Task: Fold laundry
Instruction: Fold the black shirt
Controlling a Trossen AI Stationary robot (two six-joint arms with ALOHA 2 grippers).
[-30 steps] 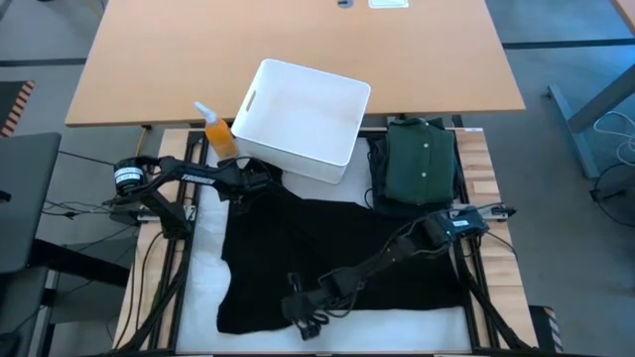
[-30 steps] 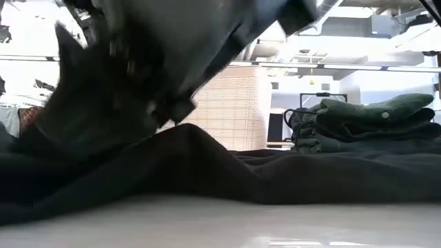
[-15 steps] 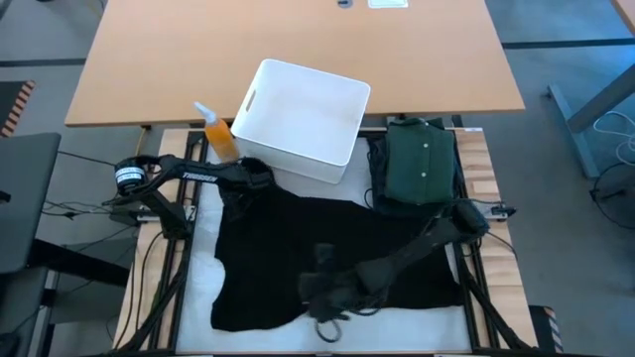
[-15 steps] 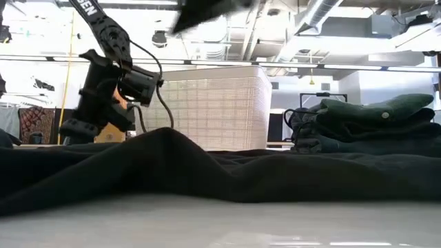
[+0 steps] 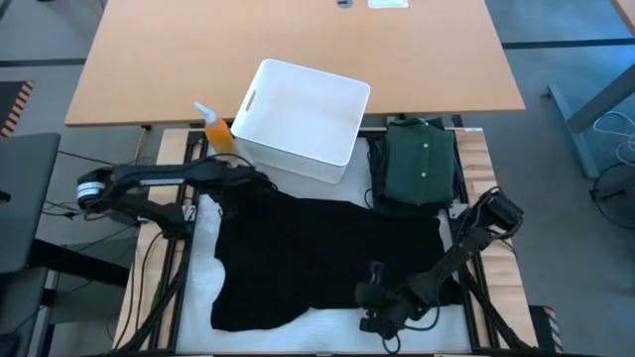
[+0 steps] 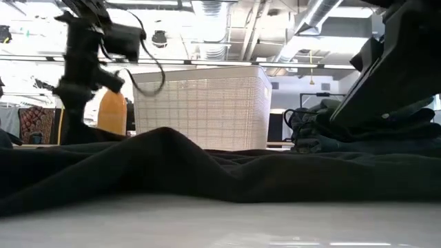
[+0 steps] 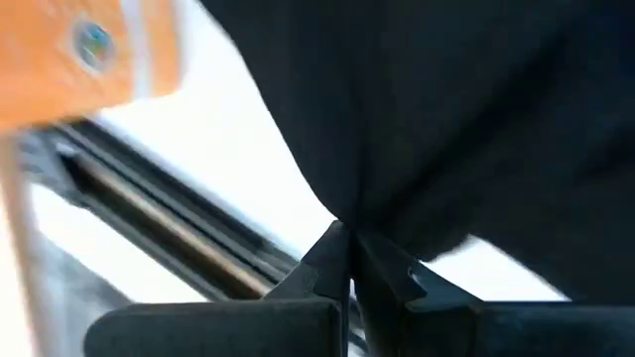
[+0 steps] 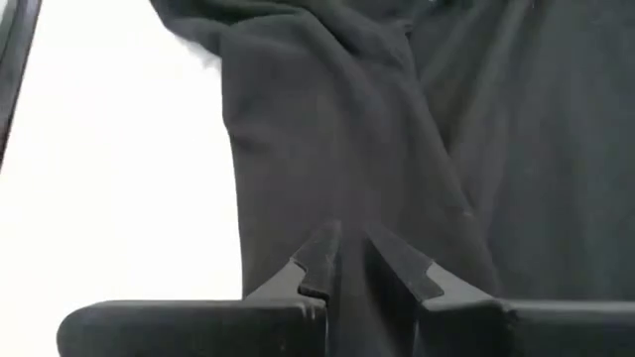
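Note:
A black garment (image 5: 327, 248) lies spread on the white table top, slightly rumpled; in the low view it is a low dark ridge (image 6: 172, 158). My left gripper (image 5: 231, 191) is shut on its far left corner, above the table. My right gripper (image 5: 382, 315) is at its near edge, right of the middle, slightly open just above the cloth. A folded dark green buttoned shirt (image 5: 422, 164) rests on a pile of dark clothes at the far right. My left gripper pinches the garment's far left corner (image 7: 349, 220) between its two fingers, which come steeply from above. The cloth is gathered to a point at the fingertips and spreads away from them; the corner is off the table and the rest lies flat. My right gripper is over the garment near its near edge with nothing between its two parted fingers (image 8: 319, 260), slanting down toward it. The cloth below them lies on the table.
A white plastic bin (image 5: 303, 119) stands at the far edge behind the garment, with an orange spray bottle (image 5: 218, 134) at its left. Bare white table (image 5: 203, 278) shows left of the garment and along the near edge. A wooden table (image 5: 298, 40) lies beyond.
My right gripper has gone along the near edge toward the table's right edge, turning as it went. My left gripper has risen with the far left corner. The near left corner has stayed.

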